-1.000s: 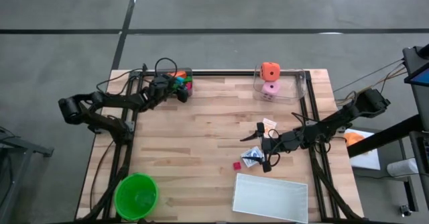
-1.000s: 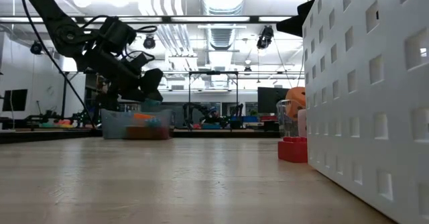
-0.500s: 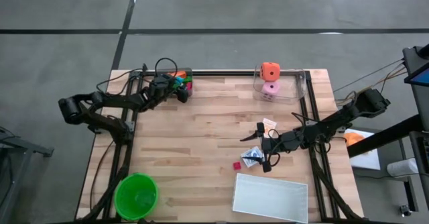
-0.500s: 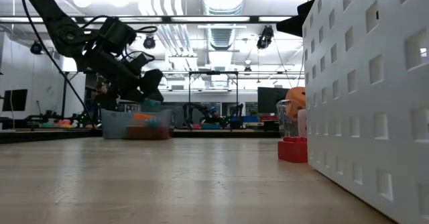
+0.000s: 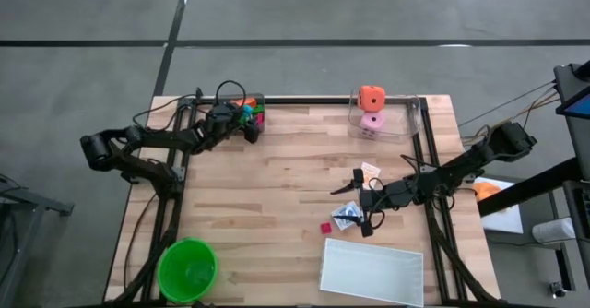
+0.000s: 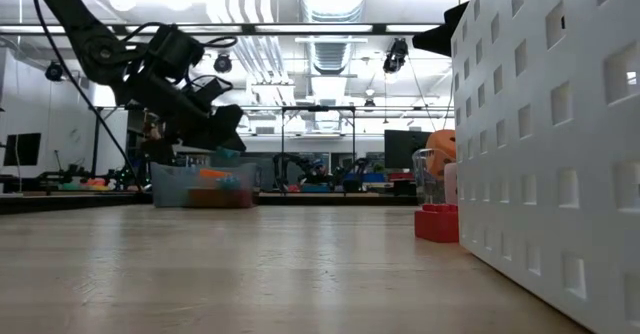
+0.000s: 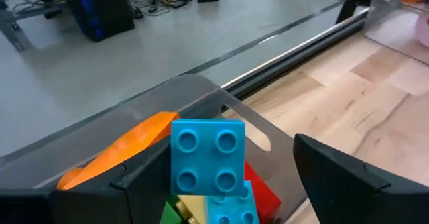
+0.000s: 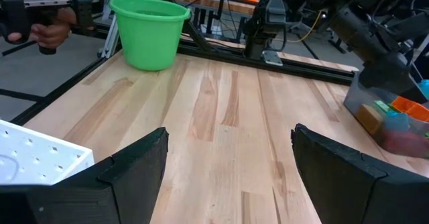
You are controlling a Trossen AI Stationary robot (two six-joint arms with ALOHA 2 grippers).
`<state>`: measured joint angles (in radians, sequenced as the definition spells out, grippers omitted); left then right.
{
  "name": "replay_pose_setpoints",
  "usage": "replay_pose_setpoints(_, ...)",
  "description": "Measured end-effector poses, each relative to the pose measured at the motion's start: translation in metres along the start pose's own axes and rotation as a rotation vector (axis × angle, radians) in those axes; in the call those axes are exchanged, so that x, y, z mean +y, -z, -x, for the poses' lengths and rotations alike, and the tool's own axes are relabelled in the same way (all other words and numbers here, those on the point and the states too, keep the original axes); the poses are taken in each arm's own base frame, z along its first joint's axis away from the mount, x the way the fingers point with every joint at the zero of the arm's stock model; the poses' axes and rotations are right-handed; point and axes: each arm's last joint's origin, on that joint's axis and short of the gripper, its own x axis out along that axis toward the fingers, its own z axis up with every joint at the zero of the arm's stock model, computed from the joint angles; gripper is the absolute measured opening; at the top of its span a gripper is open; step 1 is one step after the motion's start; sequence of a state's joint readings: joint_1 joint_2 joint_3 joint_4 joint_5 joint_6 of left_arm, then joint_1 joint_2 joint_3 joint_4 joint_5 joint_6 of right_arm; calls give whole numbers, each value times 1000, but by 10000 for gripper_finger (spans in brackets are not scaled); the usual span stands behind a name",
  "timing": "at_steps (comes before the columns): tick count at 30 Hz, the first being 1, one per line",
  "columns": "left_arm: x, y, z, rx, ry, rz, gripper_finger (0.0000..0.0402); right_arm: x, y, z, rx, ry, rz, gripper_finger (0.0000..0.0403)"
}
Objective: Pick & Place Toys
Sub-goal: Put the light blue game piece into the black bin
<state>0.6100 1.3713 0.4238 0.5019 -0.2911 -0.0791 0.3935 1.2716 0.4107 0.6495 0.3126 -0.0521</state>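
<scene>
The wooden table (image 5: 277,188) looks almost the same as half a second ago; the only change is that the left arm has tipped a tiny bit over the clear box (image 5: 247,107) at the back left edge, so no toy has gone anywhere new yet. The white tray (image 5: 372,272) and the green bowl (image 5: 187,269) sit at the front. A second clear box (image 5: 387,119) at the back holds the orange cube (image 5: 371,97) and the pink die (image 5: 371,122). The left gripper (image 7: 221,184) is open wide around a blue brick (image 7: 208,155) on the toy pile, not squeezing it yet, I think. The right gripper (image 8: 228,167) hangs wide open and empty near the small cards (image 5: 347,214) and a tiny red cube (image 5: 325,227).
</scene>
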Motion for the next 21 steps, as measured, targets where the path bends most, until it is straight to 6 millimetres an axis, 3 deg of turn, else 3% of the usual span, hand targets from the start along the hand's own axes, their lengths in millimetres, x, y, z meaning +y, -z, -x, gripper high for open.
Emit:
replay_pose_setpoints(11,-1,-8,-2,13,-13,83,301,0,0,0,0,0,0,313)
replay_pose_setpoints(21,-15,-10,0,5,43,145,301,0,0,0,-2,0,-1,313)
